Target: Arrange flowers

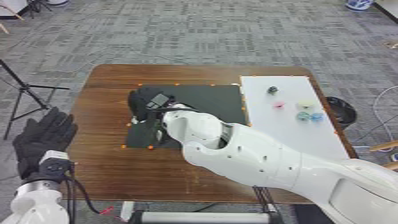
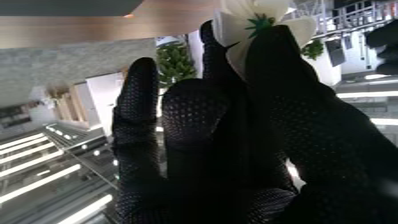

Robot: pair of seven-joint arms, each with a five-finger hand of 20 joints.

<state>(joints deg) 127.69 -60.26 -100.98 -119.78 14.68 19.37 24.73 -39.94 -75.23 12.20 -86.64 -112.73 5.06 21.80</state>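
Nearest in my head view, the left hand in its black fabric glove is at the left side of the brown wooden table, fingers extended and grasping nothing. Farther in, my right hand, also black-gloved, is over the rectangular dark mat. The right wrist view finds its thumb and a finger closed on a white flower with a green star-shaped base. The flower is at the fingertips, petals spreading past them. A small white shape beside the hand in the head view may be its petals; the view is poor there.

On the white board, right of the mat, I record two blue flowers side by side, a pale yellow-green flower just beyond them, a pink flower to its left and, farthest, a small dark green item.
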